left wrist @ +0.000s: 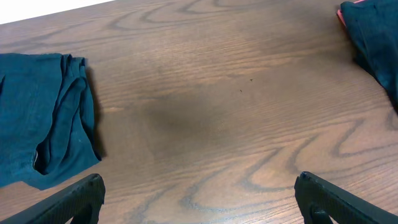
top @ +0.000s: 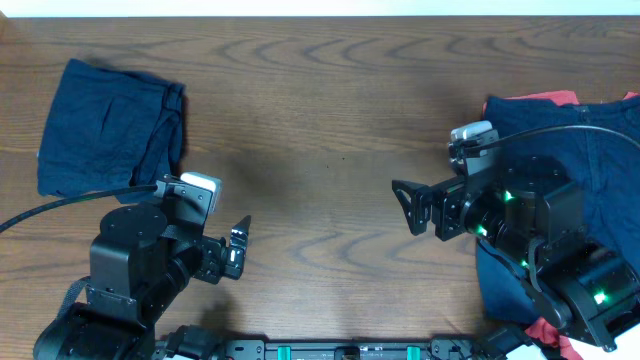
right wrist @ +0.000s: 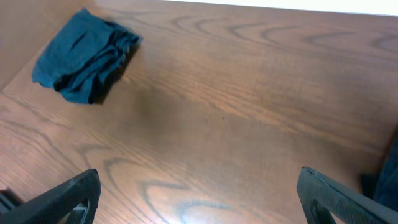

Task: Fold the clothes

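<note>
A folded dark blue garment (top: 105,125) lies at the far left of the table; it also shows in the left wrist view (left wrist: 43,134) and the right wrist view (right wrist: 84,56). An unfolded pile of dark blue cloth (top: 590,150) lies at the right, with a red garment (top: 545,98) peeking out beneath it. The pile's corner shows in the left wrist view (left wrist: 373,37). My left gripper (top: 236,250) (left wrist: 199,202) is open and empty over bare wood. My right gripper (top: 407,207) (right wrist: 199,199) is open and empty, pointing left just beside the pile.
The wooden table (top: 320,120) spans the view, with bare wood between the two garments. The right arm's body sits over the pile. A dark edge of cloth shows at the right of the right wrist view (right wrist: 388,180).
</note>
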